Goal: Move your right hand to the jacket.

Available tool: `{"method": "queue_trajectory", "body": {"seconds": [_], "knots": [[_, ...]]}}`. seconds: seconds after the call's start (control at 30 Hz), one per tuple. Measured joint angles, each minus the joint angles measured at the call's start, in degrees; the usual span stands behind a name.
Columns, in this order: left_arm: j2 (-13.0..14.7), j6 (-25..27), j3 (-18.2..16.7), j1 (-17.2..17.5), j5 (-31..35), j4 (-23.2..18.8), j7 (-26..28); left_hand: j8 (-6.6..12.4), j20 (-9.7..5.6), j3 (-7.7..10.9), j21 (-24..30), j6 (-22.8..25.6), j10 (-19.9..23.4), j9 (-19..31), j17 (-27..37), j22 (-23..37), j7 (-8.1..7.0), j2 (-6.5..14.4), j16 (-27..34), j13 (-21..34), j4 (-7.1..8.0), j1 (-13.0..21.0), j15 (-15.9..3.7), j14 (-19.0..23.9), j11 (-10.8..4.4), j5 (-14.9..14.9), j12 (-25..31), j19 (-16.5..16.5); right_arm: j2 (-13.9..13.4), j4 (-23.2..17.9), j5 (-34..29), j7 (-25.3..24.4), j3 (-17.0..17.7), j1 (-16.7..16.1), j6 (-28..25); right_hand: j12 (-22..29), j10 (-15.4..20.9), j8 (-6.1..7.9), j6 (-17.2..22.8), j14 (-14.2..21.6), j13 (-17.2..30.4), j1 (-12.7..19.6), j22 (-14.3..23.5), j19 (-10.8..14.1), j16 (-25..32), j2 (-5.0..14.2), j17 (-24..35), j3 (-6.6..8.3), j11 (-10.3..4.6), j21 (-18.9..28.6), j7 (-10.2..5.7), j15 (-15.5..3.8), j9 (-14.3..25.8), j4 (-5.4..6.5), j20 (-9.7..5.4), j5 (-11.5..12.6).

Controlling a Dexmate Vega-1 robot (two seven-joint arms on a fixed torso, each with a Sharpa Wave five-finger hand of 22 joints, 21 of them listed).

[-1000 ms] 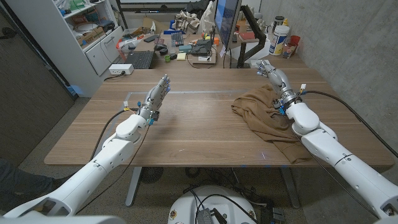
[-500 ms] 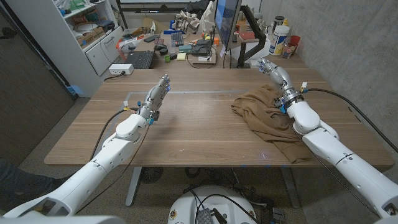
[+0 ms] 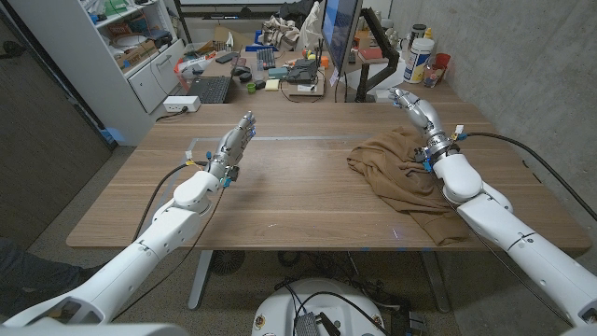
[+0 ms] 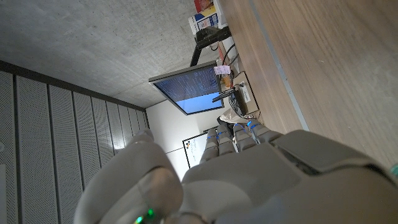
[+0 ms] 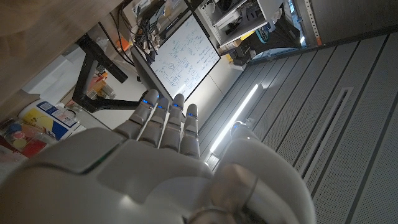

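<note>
Right robot hand [image 3: 413,105] raised beyond brown jacket [image 3: 401,177], holding nothing.

A wooden table [image 3: 298,187] carries a crumpled brown jacket [image 3: 401,177] on its right side.

We look along the back of our left hand [image 4: 249,180], its fingers [image 4: 239,134] stretched out straight and close together, holding nothing. Beside it runs the wooden table [image 4: 323,62]. Past the fingertips a monitor [image 4: 189,87] glows blue on its stand, against a concrete wall [image 4: 93,37].
</note>
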Motion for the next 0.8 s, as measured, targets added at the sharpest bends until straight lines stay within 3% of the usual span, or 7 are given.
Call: {"method": "queue_trajectory", "body": {"seconds": [0.23,0.8], "knots": [[0.1,0.1,0.0,0.0,0.0,-0.3,0.2,0.0,0.0,0.0,0.0,0.0,0.0,0.0,0.0,0.3,0.0,0.0,0.0,0.0,0.0,0.0,0.0,0.0,0.0,0.0,0.0,0.0,-0.7,-0.4,-3.6,-1.8,0.2,-0.2,0.0,0.0,1.0,0.0,0.7,1.3,0.0,0.0,0.0,0.8,0.0,0.0,0.0,-0.07,0.15,-0.2,-0.71,-0.92,0.0,-0.07,-0.01,0.0],[0.3,0.2,-0.3,0.1,0.1,-0.6,0.3,0.0,0.0,0.01,-0.2,0.5,0.0,0.0,0.0,0.3,0.12,0.0,0.0,0.0,0.0,0.0,0.19,-0.2,0.0,0.0,0.0,0.0,-1.9,-1.4,-10.3,-5.5,0.5,-0.7,-1.2,0.0,1.3,0.0,1.6,1.9,0.0,0.2,0.0,1.5,0.0,-0.22,0.0,0.01,-0.1,-0.7,-1.03,-0.92,0.0,-0.47,0.0,0.0]]}}
